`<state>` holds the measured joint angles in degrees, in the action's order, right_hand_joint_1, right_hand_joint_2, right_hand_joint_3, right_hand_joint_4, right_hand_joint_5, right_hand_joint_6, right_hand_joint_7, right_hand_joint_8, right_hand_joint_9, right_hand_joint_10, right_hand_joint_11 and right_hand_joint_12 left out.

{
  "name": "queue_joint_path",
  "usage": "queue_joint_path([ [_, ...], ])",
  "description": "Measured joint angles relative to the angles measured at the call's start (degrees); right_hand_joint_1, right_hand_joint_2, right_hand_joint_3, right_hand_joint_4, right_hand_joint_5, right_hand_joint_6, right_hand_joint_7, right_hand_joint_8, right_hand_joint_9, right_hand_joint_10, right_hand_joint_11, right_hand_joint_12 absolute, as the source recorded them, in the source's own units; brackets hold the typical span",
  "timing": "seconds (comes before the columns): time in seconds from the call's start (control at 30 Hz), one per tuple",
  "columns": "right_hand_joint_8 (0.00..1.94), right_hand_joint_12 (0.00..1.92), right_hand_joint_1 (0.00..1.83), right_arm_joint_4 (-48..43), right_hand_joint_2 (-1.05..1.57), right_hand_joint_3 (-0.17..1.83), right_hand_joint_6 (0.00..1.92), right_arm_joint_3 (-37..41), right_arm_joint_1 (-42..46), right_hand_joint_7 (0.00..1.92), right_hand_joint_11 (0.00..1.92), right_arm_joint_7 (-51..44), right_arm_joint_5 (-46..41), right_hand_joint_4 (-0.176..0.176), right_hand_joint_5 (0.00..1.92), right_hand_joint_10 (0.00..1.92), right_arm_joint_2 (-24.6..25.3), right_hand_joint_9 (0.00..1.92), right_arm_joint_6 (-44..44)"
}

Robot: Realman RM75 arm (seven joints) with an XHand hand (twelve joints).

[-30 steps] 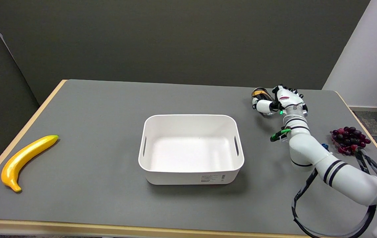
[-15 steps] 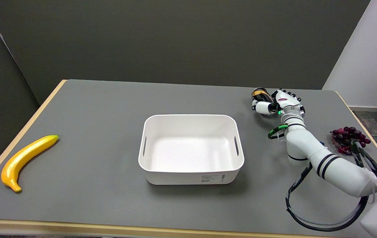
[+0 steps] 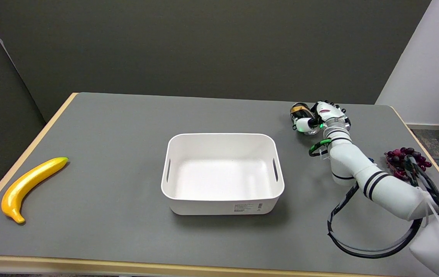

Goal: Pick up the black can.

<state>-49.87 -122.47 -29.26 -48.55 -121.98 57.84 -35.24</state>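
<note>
Right hand (image 3: pixel 321 115) gripping the black can (image 3: pixel 301 114) (gold-banded), can tilted, top leaning up-left, beyond the white bin (image 3: pixel 221 173)

My right hand (image 3: pixel 325 115) wrapped round black can (image 3: pixel 301 114), far right of table (image 3: pixel 107 127). White bin (image 3: pixel 222 173) mid-table. Banana (image 3: pixel 27 184) near left edge. Grapes (image 3: pixel 400 159) right, behind my arm.

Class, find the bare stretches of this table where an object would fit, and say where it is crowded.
Bare grey table lies between the banana and the white bin, along the near edge, and behind the bin. The right end is crowded: the robot hand grips the black can, with grapes beside the arm.
</note>
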Motion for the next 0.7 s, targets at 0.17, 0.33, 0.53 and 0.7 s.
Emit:
queue_joint_path([
  [0.17,1.74,1.18,1.24,0.9,1.19,0.36,1.11,0.0,-0.7,0.54,0.04,0.5,1.6,-0.176,0.25,1.29,0.2,0.41,1.0],
  [0.33,1.93,1.20,1.04,1.5,1.41,0.16,1.75,0.4,-0.8,0.56,0.11,2.9,3.5,-0.176,0.20,1.44,0.3,0.44,1.7],
  [0.53,1.94,1.29,1.05,1.1,1.39,0.17,1.72,2.0,0.2,0.57,0.12,8.4,8.2,-0.176,0.24,1.55,0.2,0.49,2.2],
  [0.7,1.92,1.34,1.06,-1.7,1.38,0.17,1.70,4.2,1.9,0.59,0.14,14.6,14.6,-0.176,0.27,1.56,-0.3,0.52,2.3],
])
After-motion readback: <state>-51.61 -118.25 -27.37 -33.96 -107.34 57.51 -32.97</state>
